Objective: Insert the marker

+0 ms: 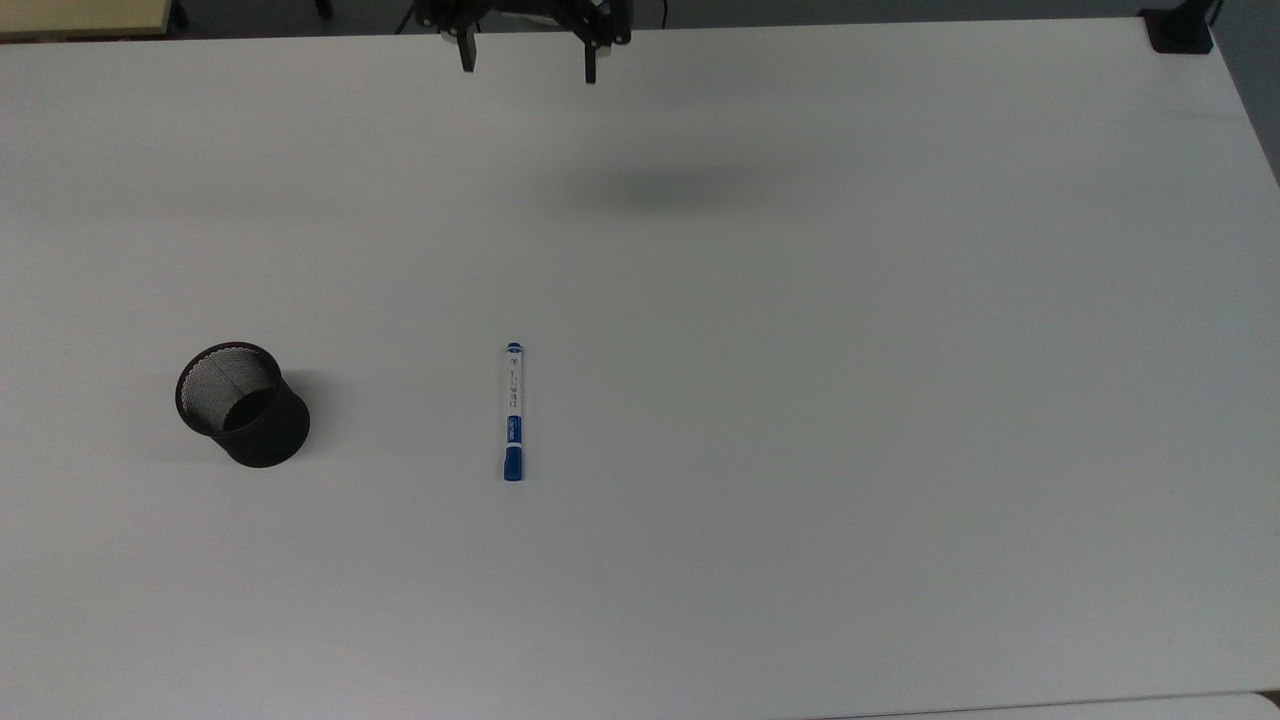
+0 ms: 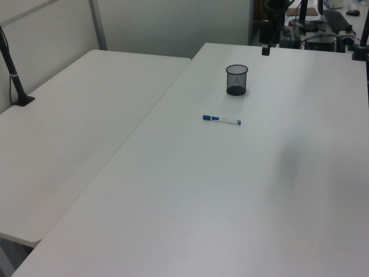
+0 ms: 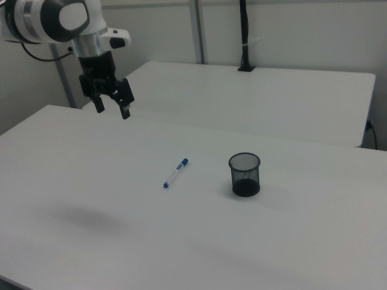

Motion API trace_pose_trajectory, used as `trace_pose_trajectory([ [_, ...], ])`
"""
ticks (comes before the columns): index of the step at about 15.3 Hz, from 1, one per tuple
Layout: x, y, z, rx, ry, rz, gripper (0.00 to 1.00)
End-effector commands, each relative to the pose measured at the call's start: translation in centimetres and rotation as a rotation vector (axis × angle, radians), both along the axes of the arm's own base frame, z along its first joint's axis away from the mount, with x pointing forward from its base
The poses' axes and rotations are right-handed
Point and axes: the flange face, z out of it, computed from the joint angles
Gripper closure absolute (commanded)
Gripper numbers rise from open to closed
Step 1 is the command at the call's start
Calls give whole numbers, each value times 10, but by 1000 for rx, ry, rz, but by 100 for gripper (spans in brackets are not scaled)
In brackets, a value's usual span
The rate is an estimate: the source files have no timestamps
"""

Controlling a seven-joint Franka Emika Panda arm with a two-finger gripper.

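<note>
The marker (image 1: 513,412), white with a blue cap and blue end, lies flat on the white table (image 1: 800,400); it also shows as the marker (image 2: 221,120) and the marker (image 3: 175,173). A black mesh cup (image 1: 243,404) stands upright to the top view's left of it, also seen as the mesh cup (image 2: 236,79) and the mesh cup (image 3: 244,174). My gripper (image 1: 527,68) hangs high above the table's far edge, open and holding nothing; the gripper (image 3: 112,109) is well apart from both things.
A second white table (image 2: 75,133) adjoins on the left view's left. A black post (image 3: 244,36) is clamped to the far table. A black clamp (image 1: 1180,30) sits at the top view's upper right corner. Equipment (image 2: 323,34) stands behind the table.
</note>
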Motion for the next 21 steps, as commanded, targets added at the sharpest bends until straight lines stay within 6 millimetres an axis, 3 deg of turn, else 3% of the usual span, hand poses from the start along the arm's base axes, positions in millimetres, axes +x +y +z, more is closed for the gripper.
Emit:
trace_pose_trajectory([
  [1,18,3,-14,11,-36,19,0],
  [6,44,6,-46,10,-59,23,0],
  [13,102,8,-136,3,-146,16,0],
  [21,137,-2,-217,-40,-236,38,0],
])
